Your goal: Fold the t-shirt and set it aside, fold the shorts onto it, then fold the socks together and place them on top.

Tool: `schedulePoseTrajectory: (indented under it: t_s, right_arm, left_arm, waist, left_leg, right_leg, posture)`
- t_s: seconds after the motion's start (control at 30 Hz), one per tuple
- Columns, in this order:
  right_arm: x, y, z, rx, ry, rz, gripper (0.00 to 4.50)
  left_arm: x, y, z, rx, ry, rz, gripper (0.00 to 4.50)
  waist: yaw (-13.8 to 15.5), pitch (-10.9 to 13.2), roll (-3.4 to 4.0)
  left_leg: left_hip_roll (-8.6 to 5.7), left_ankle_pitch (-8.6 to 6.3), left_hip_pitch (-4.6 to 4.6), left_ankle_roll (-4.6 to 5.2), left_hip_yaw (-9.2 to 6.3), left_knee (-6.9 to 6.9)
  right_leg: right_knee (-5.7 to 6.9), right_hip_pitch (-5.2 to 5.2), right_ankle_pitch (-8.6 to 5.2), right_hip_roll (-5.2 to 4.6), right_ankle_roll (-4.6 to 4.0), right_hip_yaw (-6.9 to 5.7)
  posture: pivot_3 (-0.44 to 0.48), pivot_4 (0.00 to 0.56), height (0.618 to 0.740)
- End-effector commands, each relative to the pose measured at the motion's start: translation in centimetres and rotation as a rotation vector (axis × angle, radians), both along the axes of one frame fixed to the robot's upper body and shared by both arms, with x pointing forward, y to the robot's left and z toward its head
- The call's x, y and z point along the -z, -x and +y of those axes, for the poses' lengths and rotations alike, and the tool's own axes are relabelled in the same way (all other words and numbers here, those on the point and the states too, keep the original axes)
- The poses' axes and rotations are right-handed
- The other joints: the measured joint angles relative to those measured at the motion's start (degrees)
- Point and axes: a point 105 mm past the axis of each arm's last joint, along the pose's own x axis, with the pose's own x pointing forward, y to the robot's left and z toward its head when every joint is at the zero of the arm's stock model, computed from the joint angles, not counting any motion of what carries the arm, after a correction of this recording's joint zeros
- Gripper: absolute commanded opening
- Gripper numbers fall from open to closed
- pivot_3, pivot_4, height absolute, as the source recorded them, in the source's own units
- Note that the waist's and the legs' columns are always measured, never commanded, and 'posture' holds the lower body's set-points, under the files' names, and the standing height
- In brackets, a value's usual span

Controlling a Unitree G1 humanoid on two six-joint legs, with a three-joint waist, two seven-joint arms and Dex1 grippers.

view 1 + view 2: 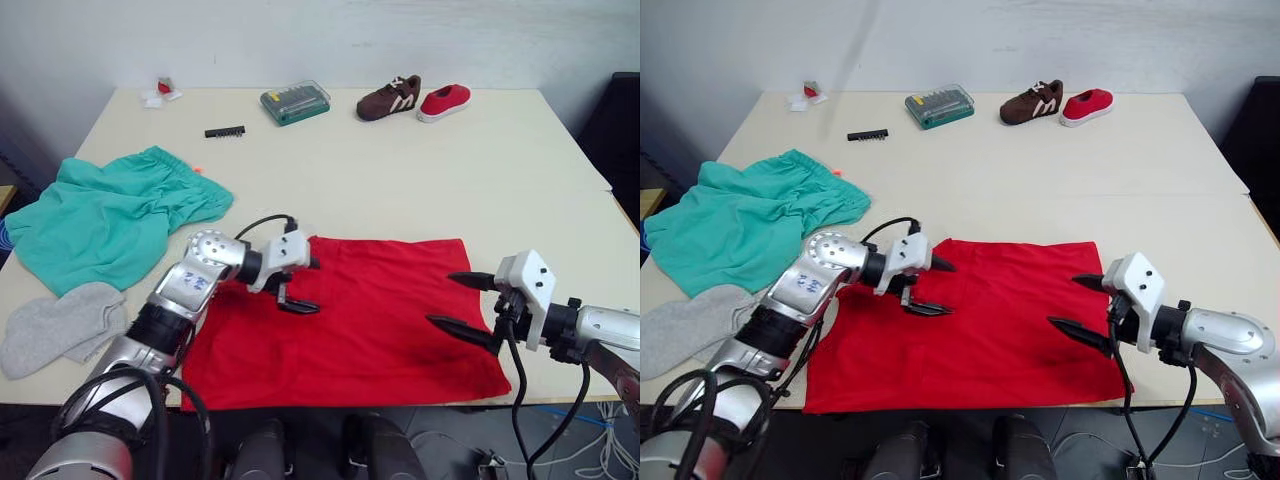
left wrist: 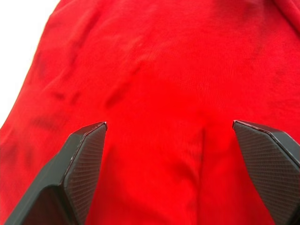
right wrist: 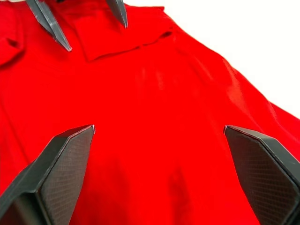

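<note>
My t-shirt (image 1: 370,315) lies flat at the near edge of the table (image 1: 480,190), folded to a wide red rectangle whose long axis runs along that edge. Its collar and chest print are hidden from me, and its far left corner is covered by my left arm. My left gripper (image 1: 297,285) hovers over the shirt's far left part, fingers spread wide, nothing between them. My right gripper (image 1: 462,305) sits over the shirt's right end, fingers (image 3: 61,164) just as wide apart and empty; from its wrist I see the other gripper's tips across the red cloth.

The socks (image 1: 60,325) lie near the left near corner, partly behind my left arm. Just beyond them the shorts (image 1: 110,215) are bunched at the left edge, partly hanging off it, waistband toward the table's middle.

Along the far edge stand a small black bit strip (image 1: 225,131), a green screwdriver-bit case (image 1: 295,102), a brown shoe (image 1: 390,98) and a red shoe (image 1: 444,101), with some small scraps (image 1: 160,93) near the far left corner.
</note>
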Motion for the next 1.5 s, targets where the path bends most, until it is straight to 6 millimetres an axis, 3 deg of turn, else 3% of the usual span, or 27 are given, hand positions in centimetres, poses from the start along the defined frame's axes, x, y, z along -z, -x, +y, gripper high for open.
schedulePoseTrajectory:
  t_s: [0.03,0.1,0.23,0.5,0.53,0.97,1.1,1.2,1.4,1.5]
  right_arm:
    - [-0.6,0.6,0.0,0.019,0.001,-0.042,4.50]
    - [-0.4,0.9,-0.2,0.039,0.003,-0.041,4.50]
    - [0.0,1.2,-0.4,0.056,0.001,-0.035,4.50]
    - [0.6,1.4,-0.7,0.065,0.023,-0.026,4.50]
    - [0.7,1.4,-0.8,0.065,0.025,-0.025,4.50]
    - [1.1,0.0,-1.5,0.085,0.075,-0.024,4.50]
    - [1.1,-0.2,-1.5,0.087,0.075,-0.026,4.50]
    - [1.1,-0.2,-1.5,0.086,0.075,-0.025,4.50]
    - [1.2,-0.1,-1.3,0.088,0.060,-0.022,4.50]
    - [1.2,-0.1,-1.2,0.088,0.056,-0.022,4.50]
  left_arm:
    - [0.4,-0.4,-0.8,0.038,-0.046,-0.039,4.31]
    - [1.1,-0.9,-0.6,0.021,-0.091,-0.058,3.91]
    - [1.7,-1.2,-0.1,0.007,-0.119,-0.045,2.64]
    - [0.9,-1.0,0.0,-0.040,-0.017,0.070,0.08]
    - [0.7,-0.9,0.0,-0.042,-0.005,0.082,0.03]
    - [-1.3,-1.1,0.5,-0.082,0.112,0.176,0.03]
    - [-1.0,-1.4,0.6,-0.101,0.105,0.168,0.03]
    - [-1.0,-0.9,0.5,-0.076,0.107,0.189,0.73]
    - [-0.3,-0.9,0.6,-0.071,0.061,0.148,2.59]
    - [-0.3,-1.1,0.7,-0.081,0.065,0.138,2.33]
  waist:
    - [0.1,0.0,0.00]
    - [0.2,0.0,0.00]
    - [0.0,0.0,0.00]
    - [-0.1,0.0,0.00]
    - [-0.1,0.0,-0.01]
    - [-0.4,0.0,-0.01]
    - [-0.3,0.0,-0.01]
    - [-0.4,0.0,-0.01]
    - [-0.4,0.0,-0.01]
    - [-0.4,0.0,-0.01]
  left_leg:
    - [0.00,0.00,0.00,0.00,-0.02,0.02]
    - [0.00,0.01,-0.01,0.01,-0.04,0.06]
    - [0.01,-0.03,-0.01,0.08,-0.06,0.19]
    - [0.01,-0.14,0.02,0.33,-0.11,0.20]
    - [0.01,-0.07,0.01,0.20,-0.11,0.20]
    - [0.00,-0.05,-0.02,0.16,-0.11,0.20]
    - [0.00,-0.05,-0.04,0.16,-0.11,0.20]
    - [-0.01,-0.05,-0.05,0.16,-0.10,0.20]
    - [0.00,-0.05,-0.05,0.16,-0.10,0.20]
    - [0.00,-0.05,-0.05,0.16,-0.10,0.20]
  right_leg:
    - [0.02,0.00,0.00,0.00,0.00,-0.01]
    - [0.03,0.01,0.00,0.00,0.00,-0.02]
    - [0.07,0.06,0.03,-0.01,0.04,-0.01]
    - [0.09,0.10,0.14,-0.03,0.07,0.00]
    - [0.09,0.09,0.14,-0.03,0.07,0.00]
    - [0.05,0.09,0.13,-0.03,0.07,-0.01]
    - [0.04,0.07,0.13,-0.03,0.08,-0.01]
    - [0.03,0.08,0.13,-0.03,0.08,-0.01]
    - [0.03,0.08,0.14,-0.03,0.08,-0.01]
    - [0.02,0.07,0.14,-0.03,0.08,-0.01]
  posture:
    - [0.000,0.150,0.740]
    - [0.000,0.150,0.740]
    - [0.000,0.150,0.740]
    - [0.000,0.150,0.740]
    - [0.000,0.150,0.740]
    - [0.000,0.150,0.740]
    - [0.000,0.150,0.740]
    - [0.000,0.150,0.740]
    - [0.000,0.150,0.740]
    - [0.000,0.150,0.740]
